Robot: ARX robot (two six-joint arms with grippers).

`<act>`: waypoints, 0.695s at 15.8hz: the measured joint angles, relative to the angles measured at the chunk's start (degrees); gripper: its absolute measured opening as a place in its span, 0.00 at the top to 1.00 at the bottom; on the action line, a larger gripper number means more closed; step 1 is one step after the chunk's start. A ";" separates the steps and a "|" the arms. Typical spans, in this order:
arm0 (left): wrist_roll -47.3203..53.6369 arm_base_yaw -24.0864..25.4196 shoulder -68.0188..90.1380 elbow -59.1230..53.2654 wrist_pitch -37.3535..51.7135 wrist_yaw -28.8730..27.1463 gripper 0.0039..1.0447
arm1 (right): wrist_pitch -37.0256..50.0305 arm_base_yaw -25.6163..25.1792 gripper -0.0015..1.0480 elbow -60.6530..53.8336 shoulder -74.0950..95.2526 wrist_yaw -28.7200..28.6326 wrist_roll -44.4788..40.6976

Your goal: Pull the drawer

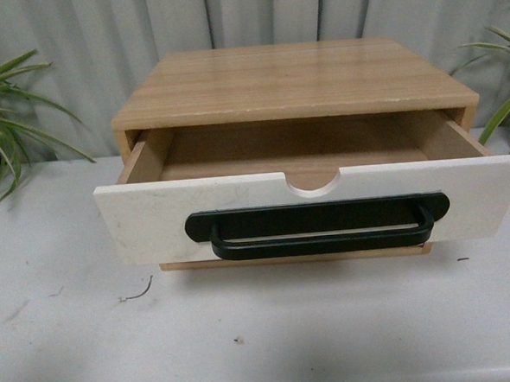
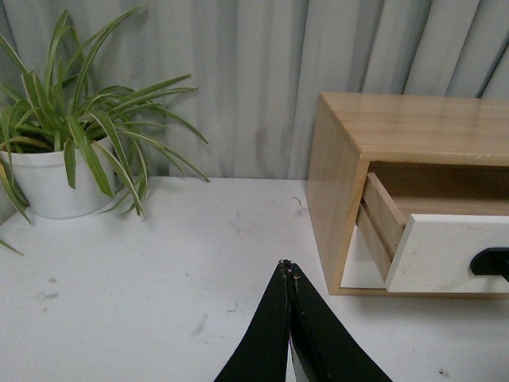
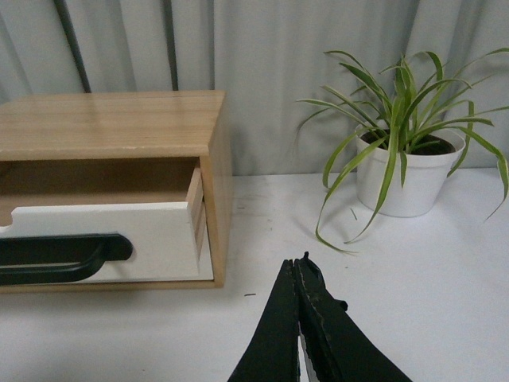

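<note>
The drawer (image 1: pixel 153 219) stands pulled out of its light wood cabinet (image 1: pixel 292 80); its white front carries a long black bar handle (image 1: pixel 318 226) and a semicircular notch (image 1: pixel 315 183) in the upper edge. Its wooden inside looks empty. Neither arm shows in the front view. My left gripper (image 2: pixel 288 267) is shut with nothing held, over the table in front of the cabinet's left corner; the drawer (image 2: pixel 445 251) shows to one side. My right gripper (image 3: pixel 299 261) is shut and empty too, off the cabinet's right corner, apart from the drawer (image 3: pixel 151 235).
The cabinet sits on a white table (image 1: pixel 263 329) with small scuffs. A potted spider plant (image 2: pixel 56 171) stands at the back left and another (image 3: pixel 402 171) at the back right. Grey curtain (image 1: pixel 81 37) hangs behind.
</note>
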 joint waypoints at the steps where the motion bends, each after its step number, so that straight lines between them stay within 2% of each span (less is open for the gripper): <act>1: 0.00 0.00 0.00 0.00 -0.24 0.02 0.99 | -0.04 0.00 0.98 0.00 0.00 -0.02 0.00; 5: -0.02 0.00 0.00 0.00 -0.17 0.04 0.97 | -0.02 0.00 0.98 0.00 0.00 -0.02 0.00; 6: -0.02 0.00 0.00 0.00 -0.17 0.04 0.82 | -0.02 0.00 0.86 0.00 0.00 -0.02 0.00; 8: 0.00 0.00 0.00 0.00 -0.17 0.04 0.64 | -0.02 0.00 0.69 0.00 0.00 -0.02 0.00; 11: 0.00 0.00 0.00 0.00 -0.17 0.04 0.28 | -0.02 0.00 0.32 0.00 0.00 -0.02 0.00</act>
